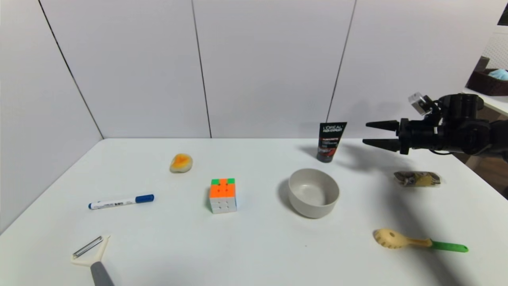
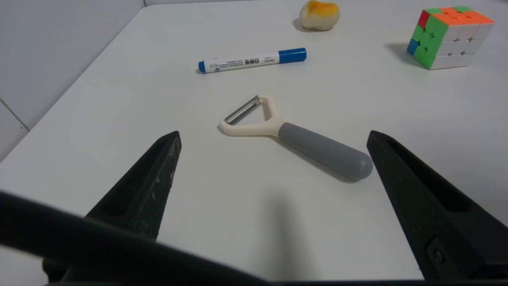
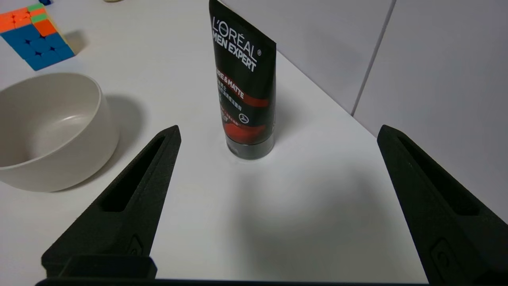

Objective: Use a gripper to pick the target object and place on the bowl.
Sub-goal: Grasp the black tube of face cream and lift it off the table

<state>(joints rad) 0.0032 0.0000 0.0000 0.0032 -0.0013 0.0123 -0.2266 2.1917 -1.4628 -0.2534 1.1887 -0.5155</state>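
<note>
A black squeeze tube (image 1: 331,142) stands upright on its dark cap near the back of a white table (image 1: 254,246), its flat wide end up and its white lettering facing forward. The right gripper (image 1: 364,133) hangs in the air to the tube's right, level with its upper half, its two pointed fingers spread apart and aimed at the tube without touching it. Seen from the right wrist, the tube (image 3: 244,87) sits between the lines of the two open fingers, ahead of their tips, with a clear gap of table in between. The beige-grey bowl (image 1: 313,192) rests just in front of the tube, nearer the robot, and holds nothing; from the right wrist its rim (image 3: 47,103) lies beside the tube and apart from it.

The left gripper (image 2: 274,135) is parked low over the near left corner of the table, fingers wide apart, gripping nothing, with a grey-handled peeler (image 2: 293,135) lying on the table ahead of it. A blue-capped marker (image 1: 121,201) lies beyond the peeler, a puzzle cube (image 1: 223,195) sits left of the bowl, and a yellow-orange stone (image 1: 181,163) lies farther back. On the right side lie a wrapped snack (image 1: 416,178) and a pasta spoon with a green handle (image 1: 418,241).
</note>
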